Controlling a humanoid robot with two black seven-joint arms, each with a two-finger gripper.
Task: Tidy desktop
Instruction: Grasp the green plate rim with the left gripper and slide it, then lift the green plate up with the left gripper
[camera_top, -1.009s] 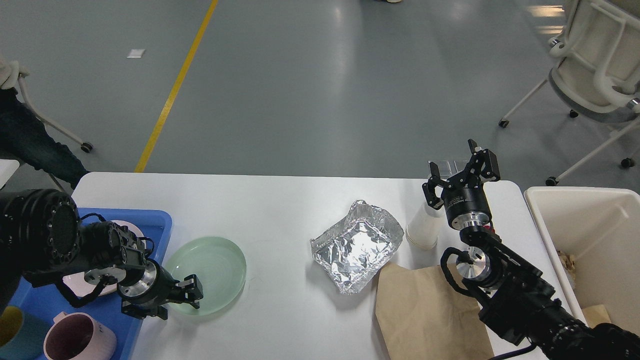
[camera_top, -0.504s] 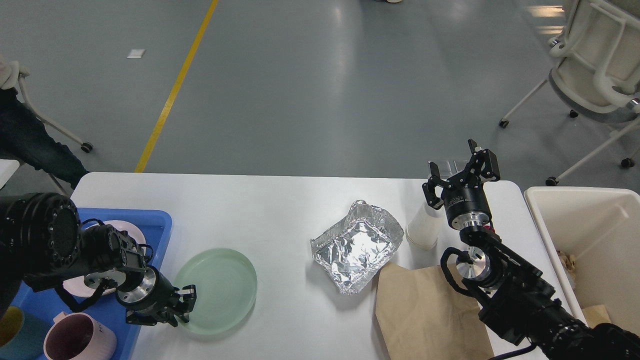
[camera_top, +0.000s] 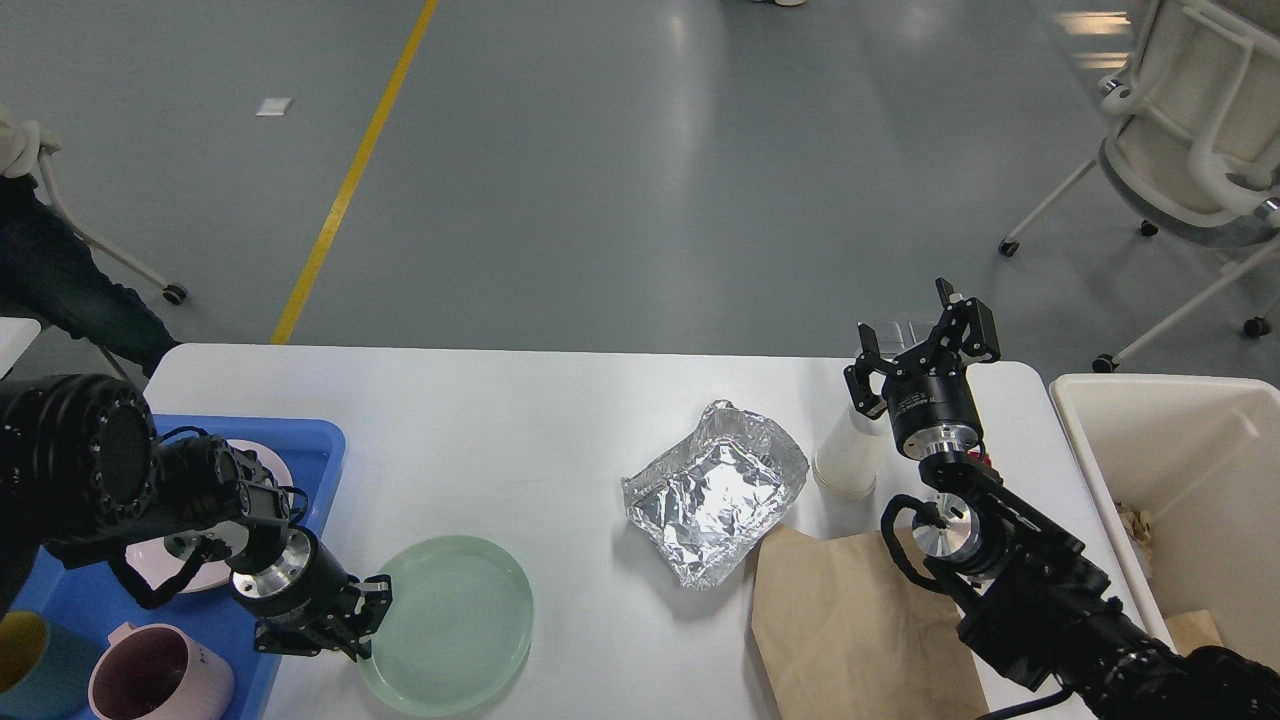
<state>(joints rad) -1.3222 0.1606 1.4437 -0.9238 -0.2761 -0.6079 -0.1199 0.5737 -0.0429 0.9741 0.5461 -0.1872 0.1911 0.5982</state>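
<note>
The large white rectangular desktop (camera_top: 520, 420) with rounded corners fills the lower half of the head view, its long axis running left to right and its far edge toward the grey floor. It is a stiff, heavy, smooth slab, likely slippery for anything slid across it; it is not itself to be lifted, and clearing it means taking hold of the things on it at their rims or edges.

On it lie a round pale green glass plate (camera_top: 455, 620) near the front edge, a crumpled silver foil tray (camera_top: 715, 490) in the middle, a stack of white paper cups (camera_top: 850, 460) just beside it, and a flat brown paper bag (camera_top: 850, 620). A blue plastic tray (camera_top: 300, 450) holds mugs and a pink dish at the left end; a cream rectangular bin (camera_top: 1180, 480) stands off the right end.

The left gripper (camera_top: 365, 625) sits at the plate's left rim, seemingly pinching it, though the contact is too dark to be sure. The right gripper (camera_top: 920, 335) hangs above the cups, fingers spread, holding nothing.
</note>
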